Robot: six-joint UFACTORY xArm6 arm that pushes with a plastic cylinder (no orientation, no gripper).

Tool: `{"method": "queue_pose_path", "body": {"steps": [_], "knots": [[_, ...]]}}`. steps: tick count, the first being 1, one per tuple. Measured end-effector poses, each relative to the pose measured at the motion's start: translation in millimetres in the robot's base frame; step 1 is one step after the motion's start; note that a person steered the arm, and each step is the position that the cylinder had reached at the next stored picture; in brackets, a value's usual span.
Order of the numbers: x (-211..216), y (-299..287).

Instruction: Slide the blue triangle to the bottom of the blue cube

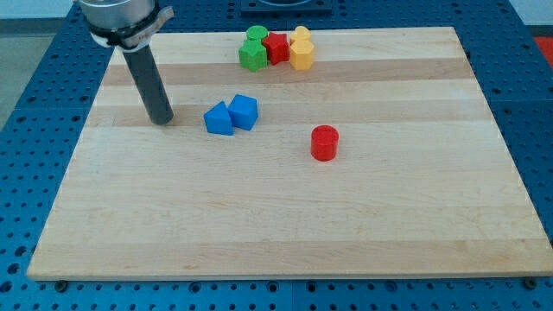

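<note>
Pale wooden board (285,216) on a blue perforated table (34,52); board's edges all in view, table cut off on every side. Dark rod entering from the view's top left, its upper housing cropped by the frame; my tip (161,120) resting on the board, at the view's left of the blue pair and clearly apart from it; no fingers on this rod, so nothing spread, pressed or pinching.

Blue triangle (219,119) touching the blue cube (244,111), sitting at the cube's left and a little toward the view's bottom; not directly below the cube.

Red cylinder (324,142) alone, to the right of the pair and lower, well apart from it.

Crowded near the board's top edge: green blocks (253,53), a red block (277,47) and yellow blocks (301,52), pressed together; shapes hard to make out, rear pieces partly hidden behind front ones; cannot tell how many green or yellow pieces.

Wide bare wood across the view's lower half and along the right side; bare wood directly below the blue cube as well. Dark shapes beyond the top edge cut off and unreadable; no legible writing or labels.
</note>
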State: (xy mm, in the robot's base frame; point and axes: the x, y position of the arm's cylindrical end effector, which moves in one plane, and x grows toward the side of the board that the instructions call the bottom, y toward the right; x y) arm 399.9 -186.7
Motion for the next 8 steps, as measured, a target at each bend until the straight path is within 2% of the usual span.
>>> {"method": "queue_pose_path", "body": {"steps": [2, 8], "knots": [[4.1, 15.5], [4.0, 115.9]]}}
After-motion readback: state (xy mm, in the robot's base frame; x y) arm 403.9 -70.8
